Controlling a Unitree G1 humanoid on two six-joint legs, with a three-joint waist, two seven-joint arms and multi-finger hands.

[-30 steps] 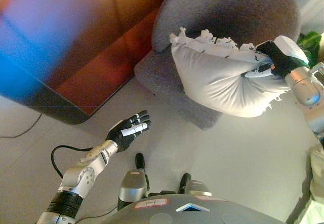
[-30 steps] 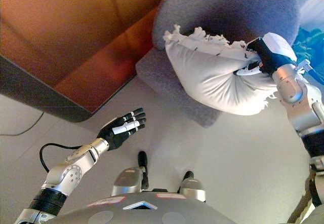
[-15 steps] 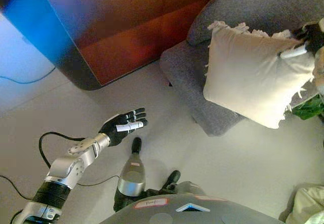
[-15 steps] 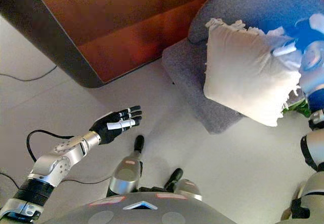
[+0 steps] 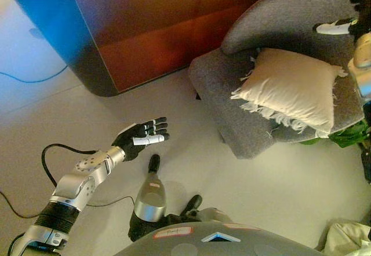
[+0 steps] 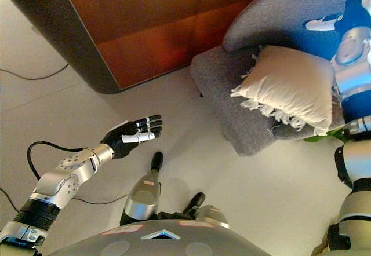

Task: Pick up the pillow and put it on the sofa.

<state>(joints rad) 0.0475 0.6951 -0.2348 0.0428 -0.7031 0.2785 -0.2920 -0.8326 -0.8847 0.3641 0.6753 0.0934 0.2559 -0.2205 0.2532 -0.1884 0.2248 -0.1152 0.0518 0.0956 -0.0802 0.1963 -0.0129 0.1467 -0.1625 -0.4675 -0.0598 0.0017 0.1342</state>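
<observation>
The cream pillow (image 5: 293,88) with a fringed edge lies on the seat of the grey sofa (image 5: 229,117), leaning toward its curved backrest. My right hand (image 5: 352,15) is at the top right, above the pillow and apart from it, open with its fingers spread in front of the backrest. Just left of the middle, over the pale floor, my left hand (image 5: 140,139) is held palm up and open, holding nothing.
A large brown wooden panel with a dark edge (image 5: 145,30) stands behind the floor area, left of the sofa. A green plant (image 5: 348,134) shows by the sofa's right side. A pale cloth (image 5: 348,241) lies at the lower right corner.
My right hand has let go of the pillow and risen off it. The pillow has dropped from hanging upright to lying on the sofa seat. The camera has also shifted.
</observation>
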